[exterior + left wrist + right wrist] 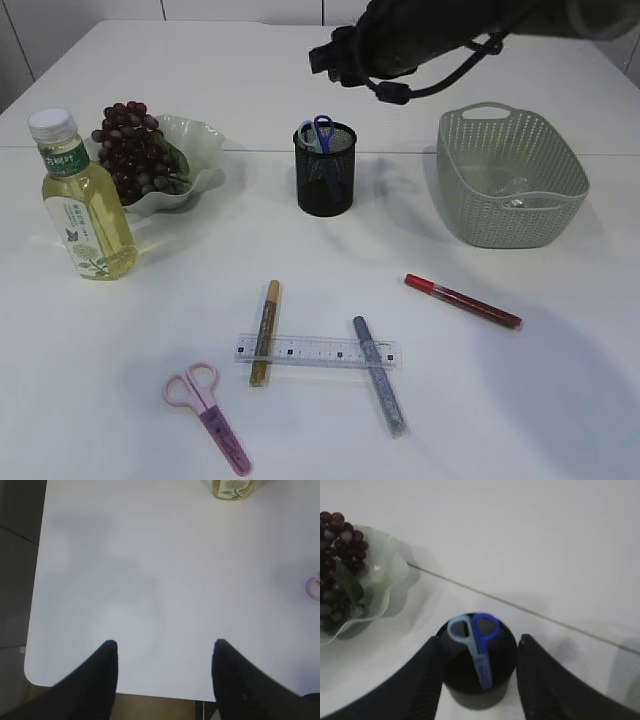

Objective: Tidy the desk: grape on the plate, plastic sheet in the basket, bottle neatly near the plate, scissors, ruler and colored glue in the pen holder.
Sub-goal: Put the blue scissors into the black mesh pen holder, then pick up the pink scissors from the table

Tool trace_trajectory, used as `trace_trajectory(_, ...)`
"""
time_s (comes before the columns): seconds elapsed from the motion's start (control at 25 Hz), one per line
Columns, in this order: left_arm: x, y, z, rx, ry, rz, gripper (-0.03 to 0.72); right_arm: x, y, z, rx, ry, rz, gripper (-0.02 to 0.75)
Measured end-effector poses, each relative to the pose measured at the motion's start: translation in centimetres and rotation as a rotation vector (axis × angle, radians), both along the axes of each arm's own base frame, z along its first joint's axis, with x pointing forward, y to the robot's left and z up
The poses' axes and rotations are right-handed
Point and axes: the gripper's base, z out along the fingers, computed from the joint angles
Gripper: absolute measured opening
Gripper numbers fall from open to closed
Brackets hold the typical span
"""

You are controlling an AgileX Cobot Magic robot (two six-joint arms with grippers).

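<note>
Blue scissors [320, 133] stand in the pen holder [325, 180], centre frame; right gripper [479, 680] open above, left gripper [165, 672] open, empty. Grapes [135, 150] plated, bottle [82, 200] beside, upper left. Outstanding, lower centre: ruler [315, 351] overlying two glue pens, pink scissors [208, 415], red pen [462, 300]. Basket [510, 180] right, sheet apparently inside.

Desk count
Two scissors [207, 416] [317, 133], three glue pens [264, 331] [379, 374] [462, 300], one ruler [315, 351], bottle [82, 199], plate [197, 160], grape bunch [135, 150], holder [324, 170], basket [508, 177].
</note>
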Motion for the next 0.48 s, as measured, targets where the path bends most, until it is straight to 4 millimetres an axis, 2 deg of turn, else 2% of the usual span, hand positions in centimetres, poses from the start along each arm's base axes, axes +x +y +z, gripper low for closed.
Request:
trace_trajectory(0.16, 0.0, -0.1, 0.0, -0.011, 0.003, -0.002, 0.435, -2.5, -0.6, 1.7, 0.024, 0.205, -0.015, 0.382)
trace_trajectory(0.36, 0.0, -0.2, 0.0, -0.026, 0.005, -0.005, 0.435, -5.7, -1.2, 2.8, -0.022, 0.474, 0.007, 0.354)
trace_trajectory(0.48, 0.0, -0.2, -0.1, -0.027, 0.007, -0.005, 0.435, -7.0, -1.6, 3.2, -0.066, 0.594, 0.02, 0.352)
